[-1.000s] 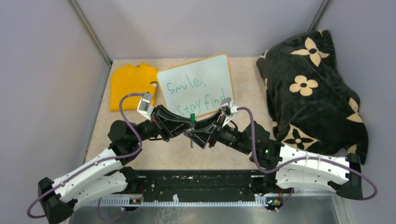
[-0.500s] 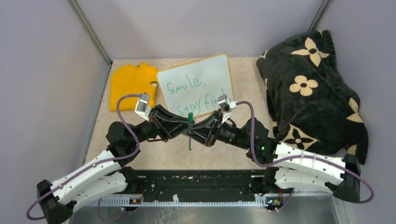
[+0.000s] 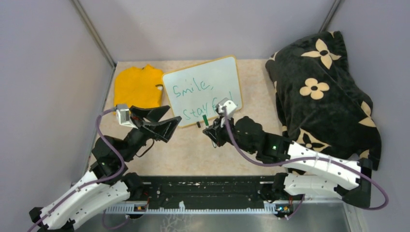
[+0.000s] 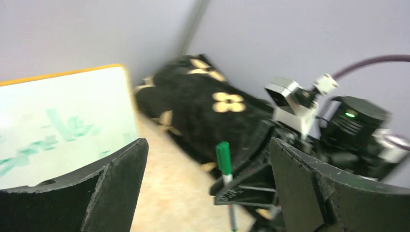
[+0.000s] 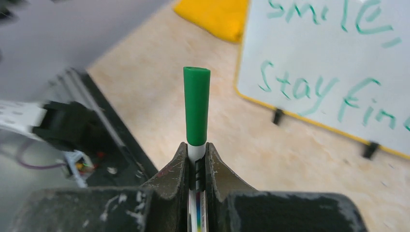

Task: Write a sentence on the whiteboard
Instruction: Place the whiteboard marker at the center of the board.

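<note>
My left gripper let go, swung left, jaws wide, empty. My right gripper clamps green-capped marker alone (nearer whiteboard now).

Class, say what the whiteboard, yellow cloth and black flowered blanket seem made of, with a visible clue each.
Whiteboard: smooth glossy white panel, probably coated, in a thin yellow frame.
Yellow cloth: soft matte fabric; it lies folded flat.
Black flowered blanket: plush fabric, likely fleece; it slumps in thick folds.

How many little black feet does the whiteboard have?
2. Both clip onto the near edge of the whiteboard: one foot below the word "Stay", the other foot below "Fin". None seem hidden.
</note>
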### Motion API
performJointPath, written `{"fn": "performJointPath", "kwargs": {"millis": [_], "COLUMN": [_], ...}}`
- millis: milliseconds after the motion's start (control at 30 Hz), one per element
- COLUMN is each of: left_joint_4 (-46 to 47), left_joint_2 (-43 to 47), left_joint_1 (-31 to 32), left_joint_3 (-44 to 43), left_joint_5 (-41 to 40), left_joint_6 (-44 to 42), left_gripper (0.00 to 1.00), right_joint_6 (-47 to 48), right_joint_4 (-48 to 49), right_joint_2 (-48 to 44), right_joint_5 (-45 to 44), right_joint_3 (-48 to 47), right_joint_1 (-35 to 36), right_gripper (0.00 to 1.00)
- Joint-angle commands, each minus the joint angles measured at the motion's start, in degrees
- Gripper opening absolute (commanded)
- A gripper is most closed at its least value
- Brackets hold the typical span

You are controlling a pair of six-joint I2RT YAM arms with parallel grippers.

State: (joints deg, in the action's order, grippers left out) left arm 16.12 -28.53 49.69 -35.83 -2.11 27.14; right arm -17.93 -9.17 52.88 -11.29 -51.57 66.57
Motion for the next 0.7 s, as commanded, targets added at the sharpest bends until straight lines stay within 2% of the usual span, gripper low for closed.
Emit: {"fn": "performJointPath", "kwargs": {"millis": [0, 200, 367, 667], "left_joint_4": [-13.8, -15.9, -15.9, -17.7], "left_joint_2": [1.4, -0.4, -2.5, -5.9], "left_joint_1": [0.0, 0.0, 0.0, 0.0], "left_joint_3": [-0.3, 3.0, 5.5, 4.4], "left_joint_5": [-16.4, -23.1, -24.0, -21.9], "left_joint_6": [-12.9, -17.1, -17.2, -17.1], "left_gripper": [0.99, 0.99, 0.99, 0.99], "right_joint_6": [6.0, 4.8, 3.4, 2.3], "right_joint_4": [-13.6, -8.9, -7.2, -8.1], "right_joint_2": [6.9, 15.1, 19.2, 24.8], "right_joint_5": [-11.1, -9.7, -4.9, -0.5], "right_joint_3": [-1.1, 3.3, 4.6, 5.1], "right_joint_1": [-0.5, -2.3, -6.7, -11.2], "right_gripper": [0.00, 0.00, 0.00, 0.00]}}
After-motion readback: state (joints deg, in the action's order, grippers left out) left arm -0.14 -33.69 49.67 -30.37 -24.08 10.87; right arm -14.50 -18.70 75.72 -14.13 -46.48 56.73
